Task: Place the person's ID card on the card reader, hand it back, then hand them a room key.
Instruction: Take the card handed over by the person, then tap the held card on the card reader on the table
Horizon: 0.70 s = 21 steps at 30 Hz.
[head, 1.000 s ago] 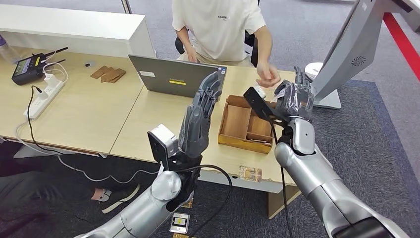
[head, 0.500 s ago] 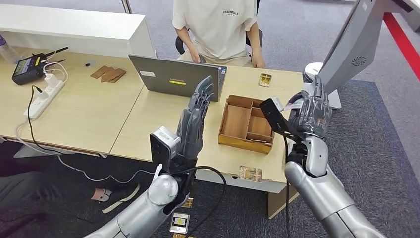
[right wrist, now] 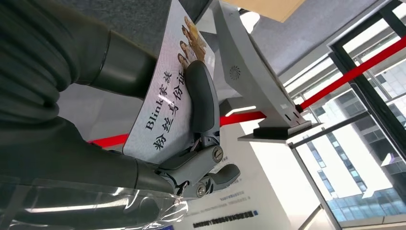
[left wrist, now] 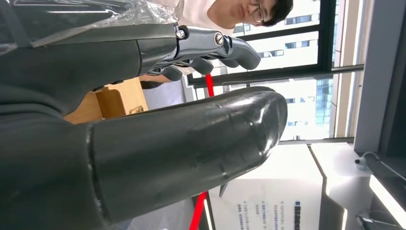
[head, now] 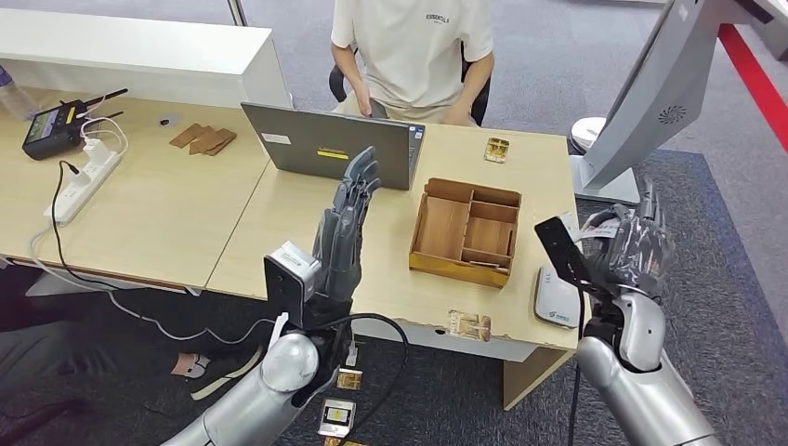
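I am holding the card (right wrist: 167,96) pinched in my right hand (head: 632,251), raised to the right of the reader (head: 555,299), past the table's edge; my left hand (head: 344,228) is hovering open; I should lower it flat onto the reader.

A light wooden table (head: 186,223) spans the left and centre of the head view. On it lie a grey laptop (head: 325,144), a wooden tray (head: 465,232) with compartments, a white card reader (head: 555,302) at the right edge, a power strip (head: 84,181), and brown cards (head: 203,139) at upper left.
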Motion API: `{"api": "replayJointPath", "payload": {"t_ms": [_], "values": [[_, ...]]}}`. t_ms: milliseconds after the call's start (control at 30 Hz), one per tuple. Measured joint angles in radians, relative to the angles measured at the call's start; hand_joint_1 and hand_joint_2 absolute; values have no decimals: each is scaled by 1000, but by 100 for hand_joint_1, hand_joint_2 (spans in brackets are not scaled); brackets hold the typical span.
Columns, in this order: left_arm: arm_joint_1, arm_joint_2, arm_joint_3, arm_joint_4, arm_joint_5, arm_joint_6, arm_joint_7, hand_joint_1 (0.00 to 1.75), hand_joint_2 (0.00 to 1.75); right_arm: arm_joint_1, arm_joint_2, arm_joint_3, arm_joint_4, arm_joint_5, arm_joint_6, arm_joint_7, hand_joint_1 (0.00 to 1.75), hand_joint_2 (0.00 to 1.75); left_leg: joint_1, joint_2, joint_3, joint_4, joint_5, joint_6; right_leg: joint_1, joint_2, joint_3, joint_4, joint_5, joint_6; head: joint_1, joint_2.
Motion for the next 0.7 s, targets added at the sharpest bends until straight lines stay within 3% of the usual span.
{"api": "replayJointPath", "payload": {"t_ms": [367,700], "values": [[0,3,10,-7,7,-7,1,0,0,20,6,1,24,23,41,-33,175,175,0,0,0,0,0,0,0,0,0,0,0,0,0,0],[-13,2,8,-5,33,-16,-26,0,0,22,72,14,199,13,40,-79,175,175,0,0,0,0,0,0,0,0,0,0,0,0,0,0]]}}
